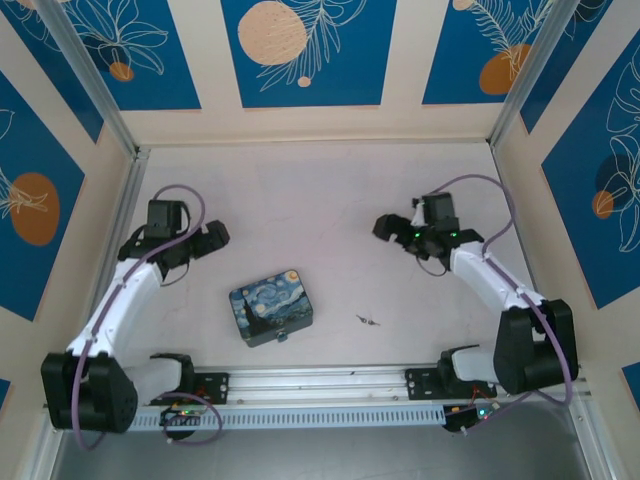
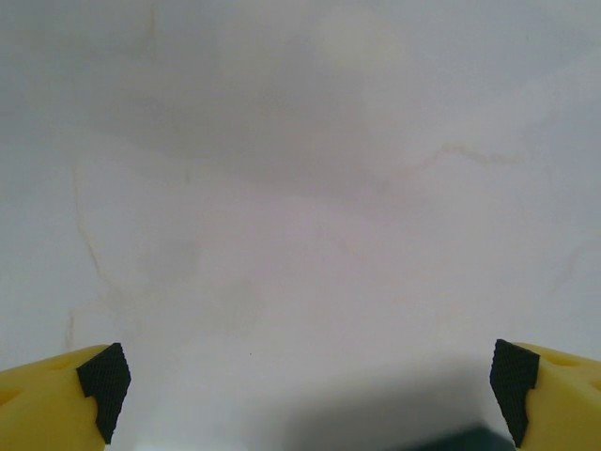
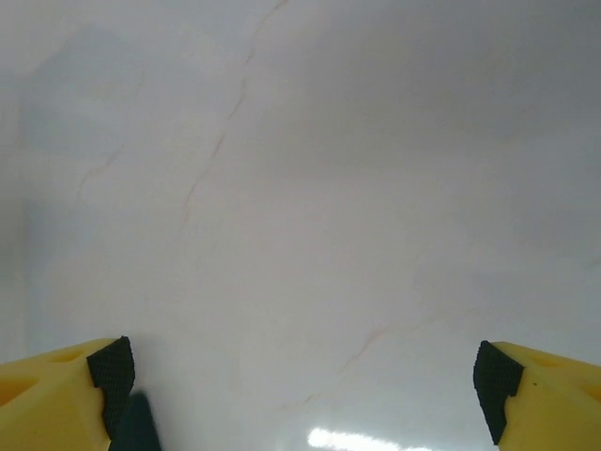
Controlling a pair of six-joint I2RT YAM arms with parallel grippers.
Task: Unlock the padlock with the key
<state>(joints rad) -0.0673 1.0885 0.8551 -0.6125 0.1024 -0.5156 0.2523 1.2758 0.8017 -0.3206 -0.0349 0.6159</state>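
Observation:
The tiny silvery key point(image 1: 368, 320) lies flat on the pale table, right of centre near the front. A small dark padlock point(image 1: 284, 334) hangs at the near edge of the starry-night tin point(image 1: 270, 305). My left gripper point(image 1: 213, 237) hovers behind and left of the tin. In the left wrist view the left gripper point(image 2: 305, 376) is open over bare table, yellow fingers point(image 2: 56, 399) wide apart. My right gripper point(image 1: 385, 226) sits well behind the key. Seen from the right wrist, this gripper point(image 3: 305, 376) is open too, nothing between its fingers point(image 3: 540, 395).
The table point(image 1: 320, 200) is walled by blue flower-print panels at the back and on both sides. A metal rail point(image 1: 320, 385) runs along the near edge between the arm bases.

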